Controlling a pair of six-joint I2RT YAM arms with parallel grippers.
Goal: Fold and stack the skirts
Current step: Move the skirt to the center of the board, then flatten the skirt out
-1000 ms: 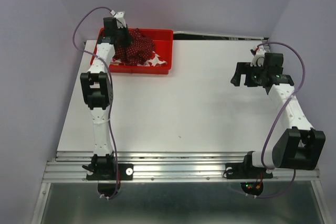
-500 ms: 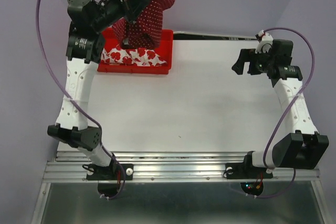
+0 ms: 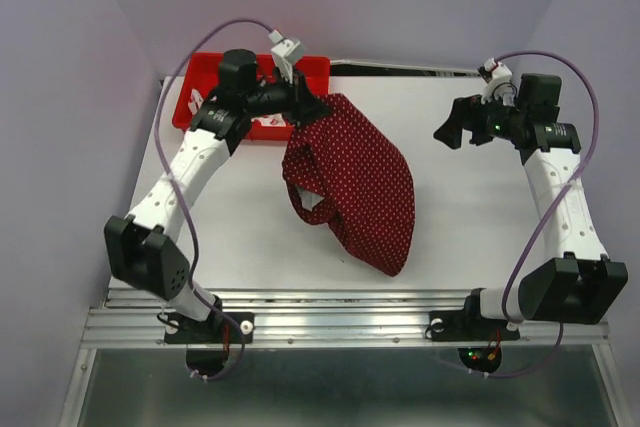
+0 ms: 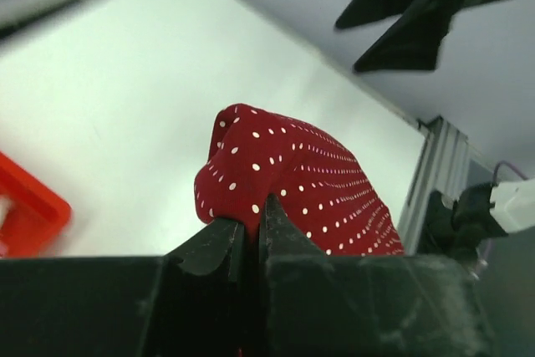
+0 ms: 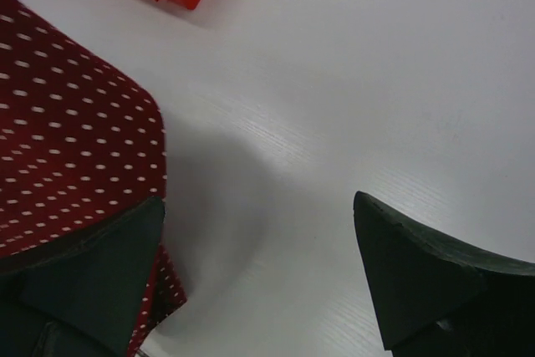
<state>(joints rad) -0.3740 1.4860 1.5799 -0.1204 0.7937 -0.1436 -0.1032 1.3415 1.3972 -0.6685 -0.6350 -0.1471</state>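
Left claw (image 3: 305,102): clamped on the dotted skirt's (image 3: 360,182) top edge, near 11 o'clock.
Dotted skirt: hung from it, swung out above the bench (image 3: 470,237) toward 5 o'clock.
Right claw (image 3: 452,130): spread wide, empty, at 2 o'clock.
Care needed: it was judged best laid flat, unbunched, before any fold.

Top view, upper left: flowered skirt (image 3: 262,128) mostly hidden behind left arm (image 3: 190,162), only sliver showed in red tray (image 3: 316,69). Right wrist view: polka-dot skirt (image 5: 75,140) cut off by left edge. Left wrist view, bottom centre: pinched cloth edge hidden inside left gripper (image 4: 252,216).
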